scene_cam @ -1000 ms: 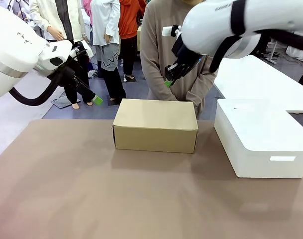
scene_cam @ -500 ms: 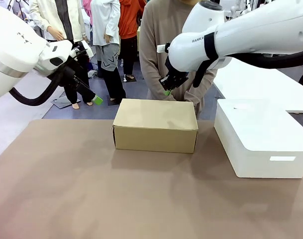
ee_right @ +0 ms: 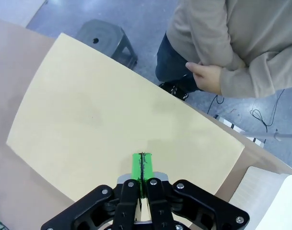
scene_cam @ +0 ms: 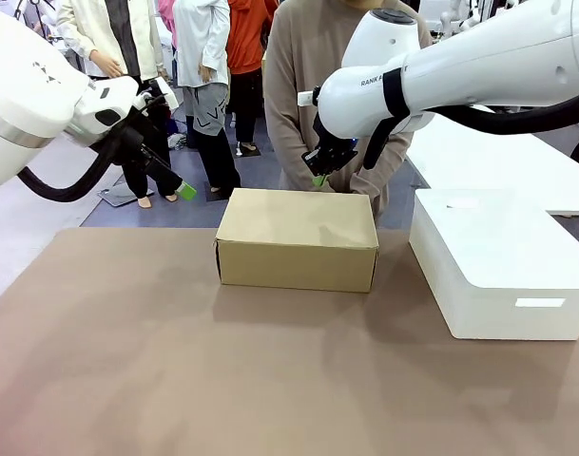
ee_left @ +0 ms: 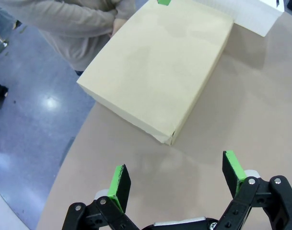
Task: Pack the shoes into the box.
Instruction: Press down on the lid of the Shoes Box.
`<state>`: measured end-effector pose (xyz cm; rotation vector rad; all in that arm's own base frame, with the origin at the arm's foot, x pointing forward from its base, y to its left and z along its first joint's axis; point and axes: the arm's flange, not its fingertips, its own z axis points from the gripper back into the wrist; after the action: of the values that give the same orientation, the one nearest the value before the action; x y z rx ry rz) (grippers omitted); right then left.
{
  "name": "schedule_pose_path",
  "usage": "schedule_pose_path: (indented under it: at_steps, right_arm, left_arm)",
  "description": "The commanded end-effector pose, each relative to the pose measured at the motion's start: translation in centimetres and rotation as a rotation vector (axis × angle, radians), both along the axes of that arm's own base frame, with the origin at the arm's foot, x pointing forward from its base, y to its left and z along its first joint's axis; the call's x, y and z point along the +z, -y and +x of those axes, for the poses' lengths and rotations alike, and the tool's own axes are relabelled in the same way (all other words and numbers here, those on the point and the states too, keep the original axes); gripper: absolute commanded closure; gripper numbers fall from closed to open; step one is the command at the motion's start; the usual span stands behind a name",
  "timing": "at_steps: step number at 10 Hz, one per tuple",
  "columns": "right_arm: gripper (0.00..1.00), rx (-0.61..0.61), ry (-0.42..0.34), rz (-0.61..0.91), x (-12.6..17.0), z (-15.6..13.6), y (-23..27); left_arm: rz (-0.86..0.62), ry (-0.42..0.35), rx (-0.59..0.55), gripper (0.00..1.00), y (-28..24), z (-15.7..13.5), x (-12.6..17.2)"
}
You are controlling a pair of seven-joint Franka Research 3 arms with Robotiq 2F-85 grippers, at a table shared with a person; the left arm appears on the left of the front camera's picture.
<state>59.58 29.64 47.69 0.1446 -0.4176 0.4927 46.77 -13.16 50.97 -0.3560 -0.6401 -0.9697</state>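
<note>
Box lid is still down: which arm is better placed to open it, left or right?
Probably the right. The right gripper hangs shut just above the far edge of the box, over its lid. The left gripper is open but off to the box's left, high above the table.

Left gripper [ee_left: 177, 179] jaws apart, right gripper [ee_right: 143, 165] jaws closed

This looks like a robot lab or demonstration hall rather than a home. 2 white jointed robot arms [scene_cam: 479, 71] reach over a wide brown-topped table [scene_cam: 175, 380], with a person in a beige long-sleeved top [scene_cam: 313, 85] standing at its far edge. Behind, several mannequins stand on a glossy blue-grey floor [scene_cam: 260, 171], and long white tables [scene_cam: 489, 152] stretch away, possibly more workstations.
</note>
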Motion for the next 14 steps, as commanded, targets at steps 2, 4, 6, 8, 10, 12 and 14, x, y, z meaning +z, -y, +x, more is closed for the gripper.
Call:
schedule_pose_path:
  at_steps: [2, 4, 6, 8, 10, 12, 14]
  right_arm:
    - [1.0, -0.004, 0.0, 0.009, 0.0, -0.1, 0.1]
    - [1.0, -0.032, -0.022, 0.021, 0.0, 0.6, -0.6]
    - [1.0, -0.056, -0.074, 0.019, -1.1, 2.0, -2.0]
    - [1.0, -0.068, -0.09, 0.003, -2.6, 2.9, -3.0]
    - [1.0, -0.091, -0.095, -0.023, -4.7, 3.7, -3.6]
    - [1.0, -0.087, -0.134, -0.057, -6.6, 3.9, -4.0]
    - [1.0, -0.077, -0.157, -0.093, -8.1, 4.1, -4.6]
  left_arm:
    - [0.004, 0.011, 0.0, 0.0, -0.2, 0.1, 0.0]
    - [0.004, 0.011, 0.0, 0.0, -0.2, 0.1, 0.0]
    - [0.004, 0.011, 0.0, 0.0, -0.2, 0.1, 0.0]
    - [0.004, 0.011, 0.0, 0.0, -0.2, 0.1, 0.0]
    - [0.004, 0.011, 0.0, 0.0, -0.2, 0.1, 0.0]
    - [0.004, 0.011, 0.0, 0.0, -0.2, 0.1, 0.0]
    - [0.004, 0.011, 0.0, 0.0, -0.2, 0.1, 0.0]
